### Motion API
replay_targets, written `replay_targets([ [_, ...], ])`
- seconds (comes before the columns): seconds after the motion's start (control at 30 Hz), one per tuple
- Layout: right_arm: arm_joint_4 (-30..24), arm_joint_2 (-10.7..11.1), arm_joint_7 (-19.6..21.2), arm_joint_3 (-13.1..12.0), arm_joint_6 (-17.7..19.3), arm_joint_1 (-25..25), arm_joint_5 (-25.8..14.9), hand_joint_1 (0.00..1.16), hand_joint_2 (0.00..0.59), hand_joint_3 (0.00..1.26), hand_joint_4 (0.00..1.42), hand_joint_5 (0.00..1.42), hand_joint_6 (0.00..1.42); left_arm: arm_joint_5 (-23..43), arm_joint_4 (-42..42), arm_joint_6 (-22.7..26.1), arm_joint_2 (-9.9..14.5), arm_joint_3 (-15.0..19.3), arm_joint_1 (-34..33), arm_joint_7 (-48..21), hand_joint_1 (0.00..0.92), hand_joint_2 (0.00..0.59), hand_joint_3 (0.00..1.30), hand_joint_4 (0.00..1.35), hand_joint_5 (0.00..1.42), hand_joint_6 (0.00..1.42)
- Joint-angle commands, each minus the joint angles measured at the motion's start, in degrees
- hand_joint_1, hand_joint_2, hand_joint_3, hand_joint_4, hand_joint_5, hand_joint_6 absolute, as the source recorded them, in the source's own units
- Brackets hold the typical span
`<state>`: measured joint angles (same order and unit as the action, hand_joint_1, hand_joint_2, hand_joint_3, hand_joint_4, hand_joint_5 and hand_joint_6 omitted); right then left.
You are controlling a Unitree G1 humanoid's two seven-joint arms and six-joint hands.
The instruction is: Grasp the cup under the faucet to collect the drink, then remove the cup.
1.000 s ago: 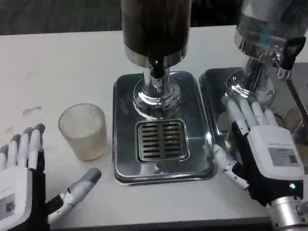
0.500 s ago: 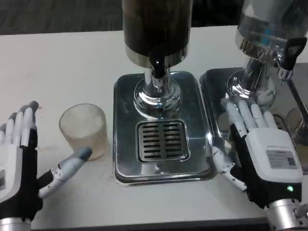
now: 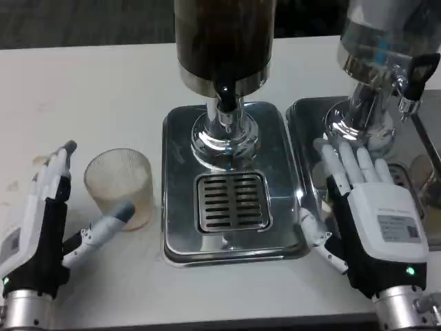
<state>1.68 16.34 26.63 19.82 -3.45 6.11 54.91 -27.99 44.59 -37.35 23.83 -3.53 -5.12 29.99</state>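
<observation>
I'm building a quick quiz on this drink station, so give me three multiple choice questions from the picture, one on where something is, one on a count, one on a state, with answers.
1. Where does the ribbed cup stand?
A. on the slotted grate
B. on the white table, left of the middle tray
C. in the right hand

2. How many dispensers show?
A. one
B. two
C. four

3. What is the left hand doing?
A. spread open beside the cup, holding nothing
C. pressing the tap
B. lifting the cup

Answers: 1 B, the cup sits on the white table, off the tray. 2 B, a dark dispenser and a clear dispenser. 3 A, its fingers are apart near the cup.
</observation>
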Motion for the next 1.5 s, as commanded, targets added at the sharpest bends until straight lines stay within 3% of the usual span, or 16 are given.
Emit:
replay_targets([
  [0.03,-1.38,0.28,0.32,0.11,-0.68,0.73,0.84,0.08,0.533,0.05,0.00,0.00,0.00,1.72,4.63,-3.75,-0.25,-0.02,-2.57,0.53,0.000,0.000,0.00,0.00,0.00,0.00],
  [0.43,-0.98,-0.15,0.68,0.85,-0.87,-0.31,0.85,0.10,0.529,0.04,0.00,0.00,0.00,1.37,13.66,-3.17,-0.17,-2.31,-9.56,-1.04,0.004,0.000,0.00,0.00,0.00,0.00],
  [0.53,-0.96,-0.13,0.65,1.04,-0.94,-0.46,0.85,0.10,0.528,0.04,0.00,0.00,0.00,1.41,15.25,-3.19,-0.18,-3.09,-10.72,-1.55,0.065,0.000,0.00,0.00,0.00,0.00],
  [0.97,-2.42,-0.32,0.09,2.00,-1.41,0.73,1.12,0.10,0.512,0.04,0.00,0.00,0.00,1.81,19.33,-3.72,-1.31,-5.46,-14.64,-4.26,0.163,0.000,0.00,0.00,0.00,0.00],
  [1.23,-4.27,0.04,-0.52,1.81,-2.19,2.12,1.29,0.10,0.512,0.04,0.00,0.00,0.00,1.18,20.94,-4.14,-2.12,-6.52,-15.33,-3.18,0.309,0.015,0.00,0.00,0.00,0.00],
  [1.43,-5.11,-0.10,-1.12,1.85,-2.36,2.73,1.33,0.10,0.512,0.04,0.00,0.00,0.00,1.34,21.22,-4.95,-2.27,-7.07,-14.79,-1.31,0.356,0.024,0.00,0.00,0.07,0.06],
  [1.5,-5.17,-0.19,-1.19,1.86,-2.36,2.85,1.31,0.10,0.512,0.04,0.00,0.00,0.00,1.47,21.23,-5.26,-2.34,-7.09,-14.64,-0.88,0.399,0.032,0.01,0.05,0.22,0.22],
])
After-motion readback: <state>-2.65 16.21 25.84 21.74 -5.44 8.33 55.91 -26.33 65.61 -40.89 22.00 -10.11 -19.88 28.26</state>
